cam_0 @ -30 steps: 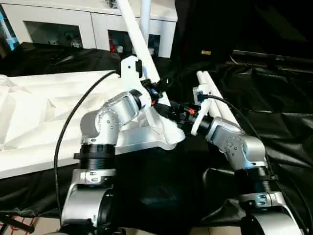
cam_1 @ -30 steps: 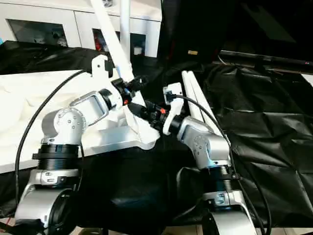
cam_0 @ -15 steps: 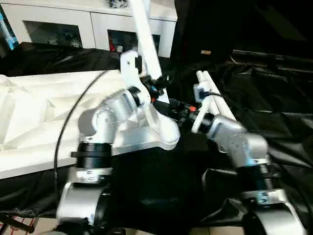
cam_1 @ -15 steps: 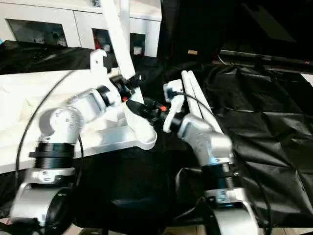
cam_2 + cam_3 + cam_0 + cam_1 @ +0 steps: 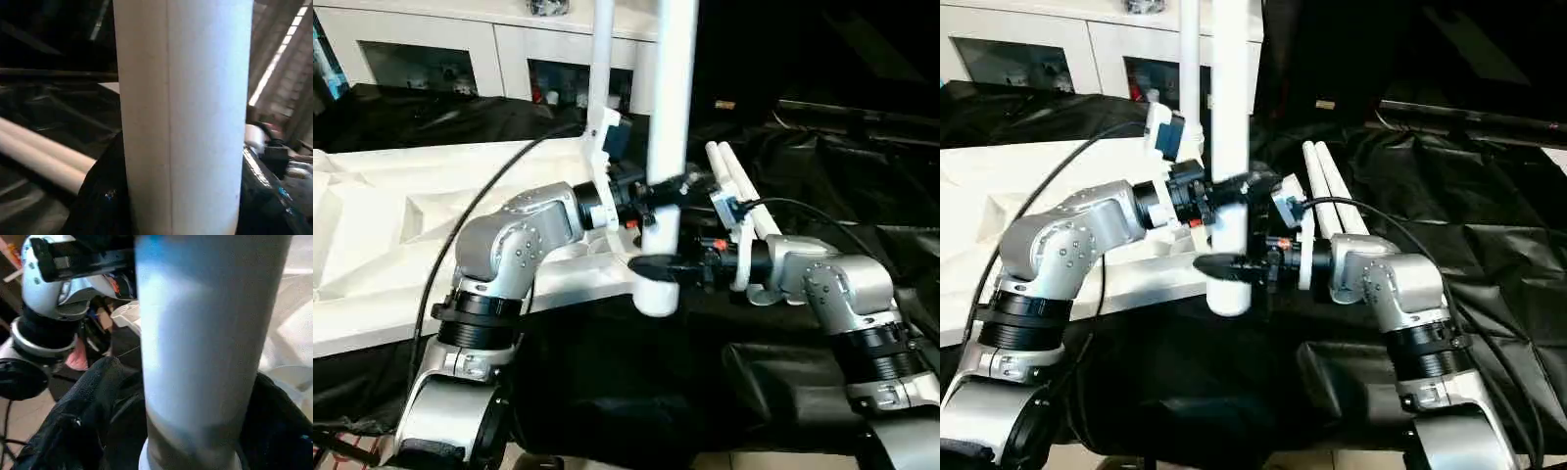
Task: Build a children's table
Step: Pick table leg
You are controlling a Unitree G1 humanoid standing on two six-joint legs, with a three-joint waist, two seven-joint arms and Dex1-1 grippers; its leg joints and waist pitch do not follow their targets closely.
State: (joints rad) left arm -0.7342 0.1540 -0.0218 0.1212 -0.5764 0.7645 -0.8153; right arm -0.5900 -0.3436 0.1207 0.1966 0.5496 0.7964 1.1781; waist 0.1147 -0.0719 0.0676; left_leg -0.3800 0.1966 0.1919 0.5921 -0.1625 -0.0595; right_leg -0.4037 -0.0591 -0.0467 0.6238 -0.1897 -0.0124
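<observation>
Fitted a leg (image 5: 668, 127) upright at table top's (image 5: 372, 225) near right corner, left gripper (image 5: 651, 191) clamped round it, right gripper (image 5: 668, 264) still open around its lower end. Probably needed downward seating into socket next.

White cabinet (image 5: 460, 44) w/ glass doors at 11 o'clock; black sheeting (image 5: 862, 206) covers the surface from 12 to 4 o'clock.

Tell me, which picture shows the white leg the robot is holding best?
The left eye view: the leg stands upright with both claws near its bottom end. The right eye view shows the same. The wrist views show a close-up stretch of tube.
</observation>
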